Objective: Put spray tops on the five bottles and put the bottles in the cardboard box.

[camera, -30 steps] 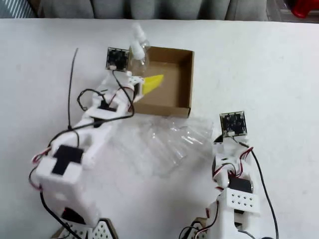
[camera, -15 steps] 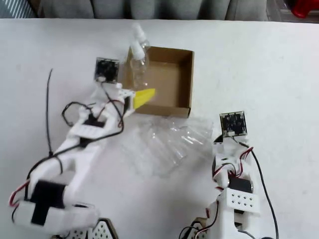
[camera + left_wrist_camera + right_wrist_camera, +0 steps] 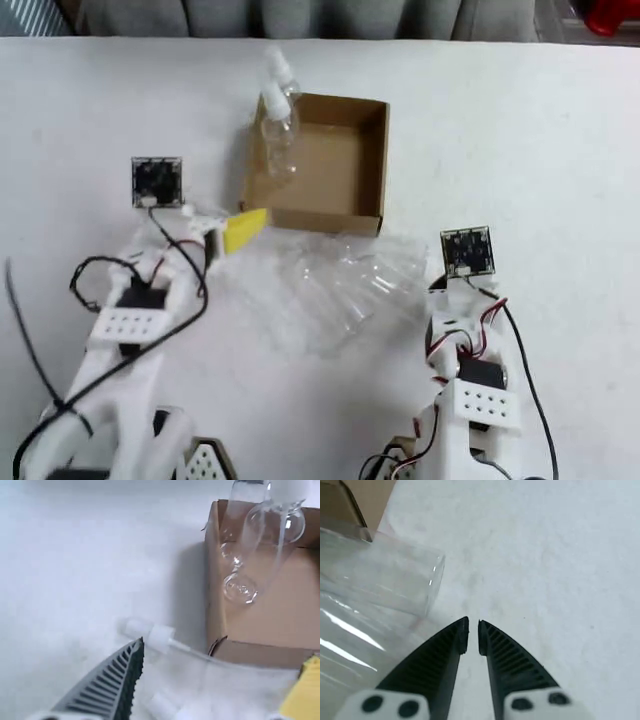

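bottles (image 3: 278, 125), two capped, lean in the cardboard box's (image 3: 375, 165) corner beyond the left gripper's (image 3: 232, 230) wide-spread fingers, a loose spray top (image 3: 150, 631) at its grey fingertip; the right gripper's (image 3: 472, 630) fingers, nearly pressed together, hover over bare table (image 3: 520, 120) beside a clear bottle's (image 3: 330, 285) end.

Left hand (image 3: 236, 228) has drawn back from the cardboard box (image 3: 320, 217).

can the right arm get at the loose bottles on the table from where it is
Probably yes. The right end effector sits right beside the nearest bottle, nothing between them, though its jaws look shut and would need opening first.
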